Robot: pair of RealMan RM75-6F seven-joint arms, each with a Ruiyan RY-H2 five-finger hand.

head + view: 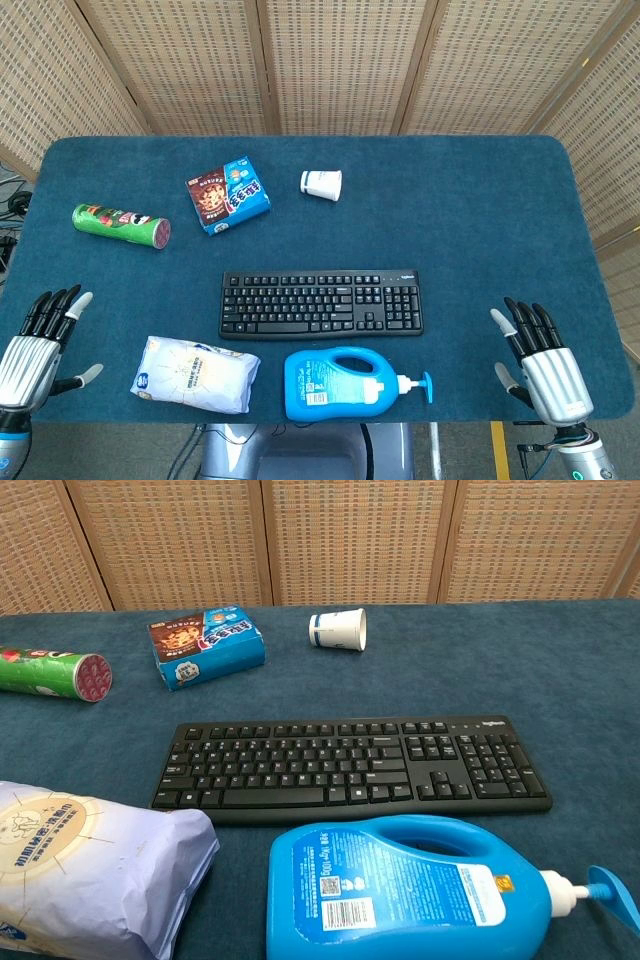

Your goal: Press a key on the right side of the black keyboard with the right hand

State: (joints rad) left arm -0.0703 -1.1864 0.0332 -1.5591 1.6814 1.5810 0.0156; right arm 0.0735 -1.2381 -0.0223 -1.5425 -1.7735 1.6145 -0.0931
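Observation:
The black keyboard [321,303] lies flat in the middle of the blue table, its number pad at the right end [497,763]. My right hand [540,362] hovers near the table's front right corner, fingers spread and holding nothing, well to the right of the keyboard and apart from it. My left hand [38,343] hovers at the front left corner, also spread and empty. Neither hand shows in the chest view.
A blue detergent bottle [345,384] lies just in front of the keyboard, its pump pointing right. A white bag [195,374] lies front left. Behind the keyboard are a snack box [228,194], a tipped paper cup [321,184] and a green chip can [121,225].

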